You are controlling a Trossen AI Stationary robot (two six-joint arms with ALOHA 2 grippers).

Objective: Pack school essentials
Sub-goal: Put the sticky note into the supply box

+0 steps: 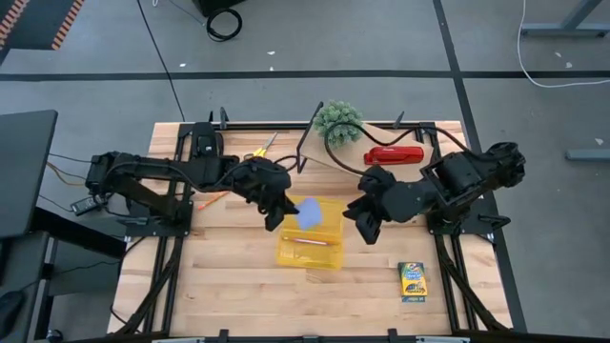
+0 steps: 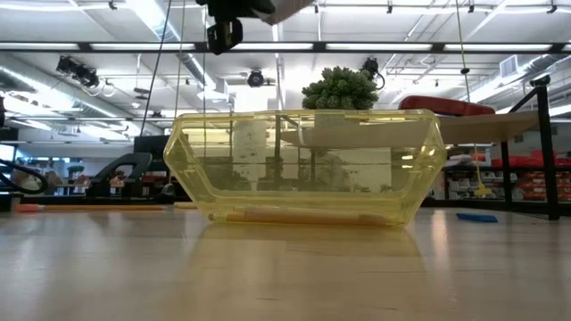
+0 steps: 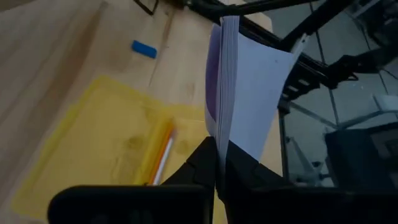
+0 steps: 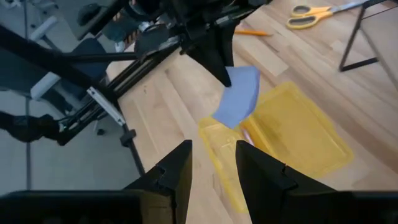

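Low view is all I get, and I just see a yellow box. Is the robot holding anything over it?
Observer: Yes. The left gripper pinches a pale blue notepad above the yellow box.
Operator: What's the other hand doing?
Observer: The right gripper hangs open and empty by the right end of the yellow box.
Operator: Where are the crayons?
Observer: The crayon box lies on the table, toward its right side, apart from the yellow box.
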